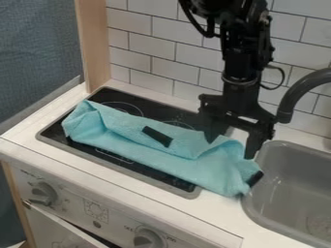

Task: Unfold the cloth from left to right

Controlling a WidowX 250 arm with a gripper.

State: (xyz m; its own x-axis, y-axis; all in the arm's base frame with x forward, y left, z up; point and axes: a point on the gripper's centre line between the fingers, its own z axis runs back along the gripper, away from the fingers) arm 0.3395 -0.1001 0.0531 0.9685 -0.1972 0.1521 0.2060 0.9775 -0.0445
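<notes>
Over the black stovetop, the gripper (231, 141) hangs down at the right part of the light blue cloth (161, 162). Its fingers are spread wide, one near the cloth's upper edge and the other just beyond its upper right side. Whether the tips touch the fabric I cannot tell. The cloth lies folded and rumpled across the stove, its right end resting on the counter beside the sink. A black patch (157, 136) shows on its upper layer, and a dark piece (255, 178) at its right corner.
At the right is a grey sink (291, 193) with a dark curved faucet (300, 92) above it. A tiled wall (155, 53) stands behind the stove (181, 188), and a wooden post (94, 43) rises at its back left. Knobs line the front panel.
</notes>
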